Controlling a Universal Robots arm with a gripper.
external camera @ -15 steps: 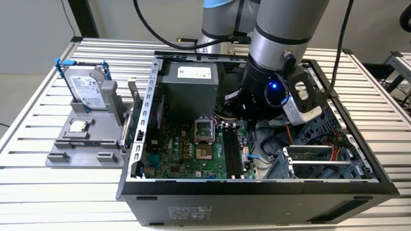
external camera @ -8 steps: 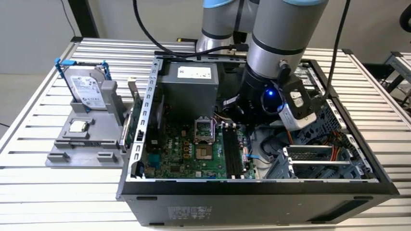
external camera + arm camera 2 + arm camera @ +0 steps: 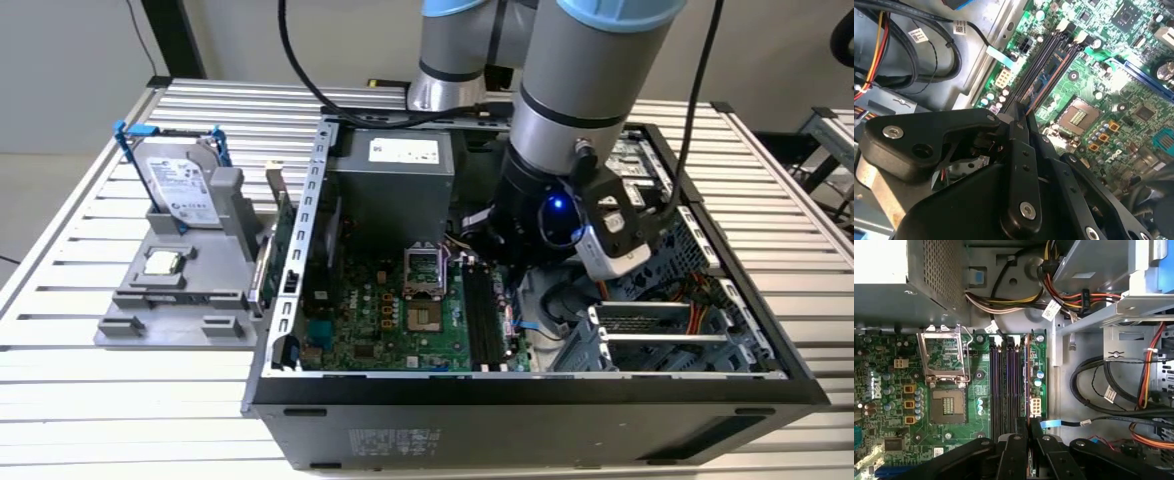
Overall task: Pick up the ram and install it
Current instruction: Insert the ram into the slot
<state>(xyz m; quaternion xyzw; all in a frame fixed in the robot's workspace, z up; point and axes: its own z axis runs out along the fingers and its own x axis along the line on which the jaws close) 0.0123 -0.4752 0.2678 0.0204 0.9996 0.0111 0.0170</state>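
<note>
First wrist view: your tool (image 3: pixel 1028 436) is pinching the ram (image 3: pixel 1027 375) edge-on at 6 o'clock of the memory slots (image 3: pixel 1004 385). Ram's long axis runs 12-to-6, parallel to them, just right of the outermost slot.

Cable bundle (image 3: pixel 1114 390) and drive cage (image 3: pixel 667 330) close beside memory slots (image 3: pixel 1009 385).
</note>
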